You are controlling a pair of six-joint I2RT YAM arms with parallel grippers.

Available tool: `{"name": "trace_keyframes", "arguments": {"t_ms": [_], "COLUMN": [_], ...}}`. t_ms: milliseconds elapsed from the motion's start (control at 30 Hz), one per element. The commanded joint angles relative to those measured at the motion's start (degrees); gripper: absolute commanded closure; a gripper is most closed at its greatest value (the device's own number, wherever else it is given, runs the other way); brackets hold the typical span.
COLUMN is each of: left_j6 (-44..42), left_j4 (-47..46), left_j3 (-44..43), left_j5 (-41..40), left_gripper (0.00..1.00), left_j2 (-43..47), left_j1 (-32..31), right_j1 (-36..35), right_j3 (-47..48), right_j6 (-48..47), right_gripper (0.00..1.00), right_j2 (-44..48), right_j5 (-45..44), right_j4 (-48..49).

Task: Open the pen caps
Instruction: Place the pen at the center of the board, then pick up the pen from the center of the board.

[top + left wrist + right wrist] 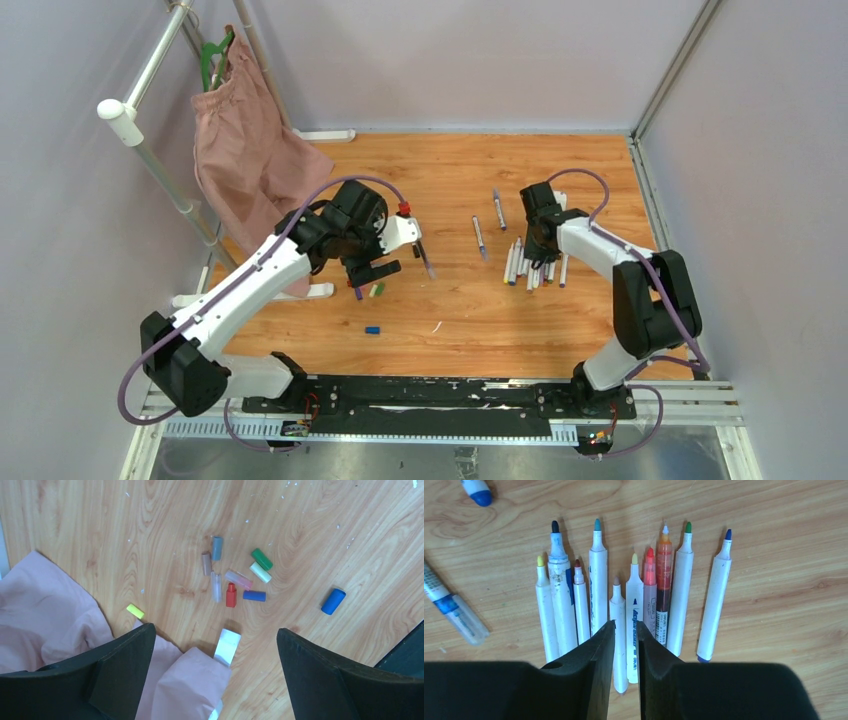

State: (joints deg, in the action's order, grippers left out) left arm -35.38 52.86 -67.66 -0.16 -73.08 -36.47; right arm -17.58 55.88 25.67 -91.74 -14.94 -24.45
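Observation:
Several pen caps lie loose on the wood in the left wrist view: green [261,559], cream [260,572], pink [238,579], red [231,595], small blue [254,596], a larger blue one [333,601] and yellow [135,611]. My left gripper [215,632] [375,270] hovers over them, wide open and empty. My right gripper [626,624] [540,245] hangs over a row of uncapped white pens [596,580]. Its jaws stand a narrow gap apart, and a white barrel [618,610] on the table shows through the gap. A capped pen [454,612] lies to the left of the row.
Pink shorts [245,150] hang from a white pipe rack [150,160] at the left. Their cloth [50,615] and the rack's white foot [227,646] reach under my left fingers. Two capped pens [480,237] [498,208] lie mid-table, and a blue cap [372,329] lies nearer the bases.

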Motion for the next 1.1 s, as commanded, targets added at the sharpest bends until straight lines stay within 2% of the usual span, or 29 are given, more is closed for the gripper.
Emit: {"name": "trace_keyframes", "arguments": {"t_ms": [0,100,233,367,500,600,700,800,933,1067], "left_j6": [2.25,3.09,3.95,5.15,6.54,7.65,7.88,7.87,7.53,6.95], "left_j4": [2.96,3.47,3.41,3.31,2.88,2.1,2.08,2.16,2.16,2.16], "left_j3": [-2.17,-2.89,-3.79,-4.93,-5.31,-4.3,-3.47,-2.74,-1.93,-1.05], "left_j5": [0.25,0.25,0.74,2.08,0.26,-3.25,-3.06,-2.46,-1.64,-1.31], "left_gripper": [0.03,0.0,0.0,0.0,0.0,0.0,0.0,0.0,0.0,0.0], "left_j2": [0.92,1.74,3.12,3.71,3.98,5.28,6.77,8.01,9.21,10.17], "left_j1": [0.14,0.78,2.68,5.89,7.8,8.07,8.17,8.17,8.17,8.17], "right_j1": [0.97,0.93,-1.93,-9.75,-17.21,-21.25,-24.46,-26.98,-28.37,-28.48], "right_j3": [0.3,0.15,1.71,7.73,17.8,26.33,35.35,43.62,48.45,46.56], "right_j6": [0.74,0.72,-0.16,-2.05,-5.62,-7.21,-8.15,-8.53,-8.42,-7.9], "right_gripper": [0.76,0.78,0.74,0.63,0.59,0.64,0.72,0.73,0.73,0.73], "right_j2": [3.89,5.46,7.58,6.17,-1.15,-10.23,-18.86,-26.76,-32.63,-33.2], "right_j5": [0.34,0.29,1.17,1.85,5.22,8.18,10.76,11.4,9.12,7.69], "right_j4": [-2.62,-3.3,-2.9,-1.73,-0.75,-1.64,-3.76,-8.32,-11.55,-11.74]}}
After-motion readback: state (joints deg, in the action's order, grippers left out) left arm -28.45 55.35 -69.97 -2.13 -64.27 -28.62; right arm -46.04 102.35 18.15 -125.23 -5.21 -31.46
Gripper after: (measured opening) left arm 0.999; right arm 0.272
